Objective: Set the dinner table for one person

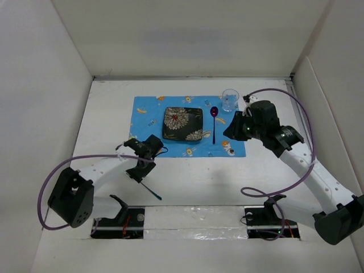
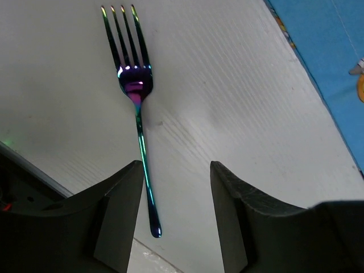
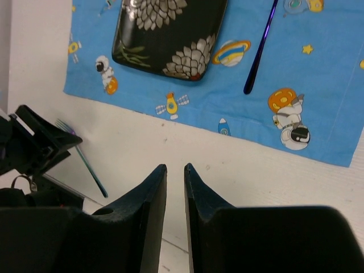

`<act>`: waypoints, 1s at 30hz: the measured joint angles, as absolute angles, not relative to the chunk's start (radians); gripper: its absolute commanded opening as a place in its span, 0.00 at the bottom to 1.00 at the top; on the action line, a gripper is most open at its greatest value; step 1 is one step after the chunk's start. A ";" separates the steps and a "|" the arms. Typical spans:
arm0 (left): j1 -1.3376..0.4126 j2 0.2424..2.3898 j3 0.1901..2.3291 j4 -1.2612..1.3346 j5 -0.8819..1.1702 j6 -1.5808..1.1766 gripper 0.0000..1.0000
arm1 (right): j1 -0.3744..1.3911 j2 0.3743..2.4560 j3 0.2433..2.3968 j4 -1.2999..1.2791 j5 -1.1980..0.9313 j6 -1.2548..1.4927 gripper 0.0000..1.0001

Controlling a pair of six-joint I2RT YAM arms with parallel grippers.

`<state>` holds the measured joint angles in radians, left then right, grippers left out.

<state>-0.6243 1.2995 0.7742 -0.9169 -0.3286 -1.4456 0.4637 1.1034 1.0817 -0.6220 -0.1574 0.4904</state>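
Fork (image 2: 139, 131) lies flat on dinner table (image 1: 187, 182), just off placemat's (image 1: 148, 111) near-left corner. Left gripper (image 2: 175, 166) nearer, above handle end, jaws apart, gripping nothing. Long axis runs between fingers, tines pointing away. Right gripper (image 3: 175, 168) above placemat's near-right edge, jaws barely ajar, empty.

From above, fork (image 1: 151, 191) tines under the left gripper (image 1: 138, 170); plate (image 3: 165, 40) top, spoon (image 3: 260, 51) bowl off right wrist view

White dinner table (image 1: 108, 114): placemat (image 1: 149, 114); fork (image 1: 152, 191)
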 measured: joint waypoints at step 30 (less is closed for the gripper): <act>-0.900 1.102 1.733 -0.965 -0.770 -1.182 0.00 | 1.083 1.662 1.152 -0.329 -0.152 0.491 0.41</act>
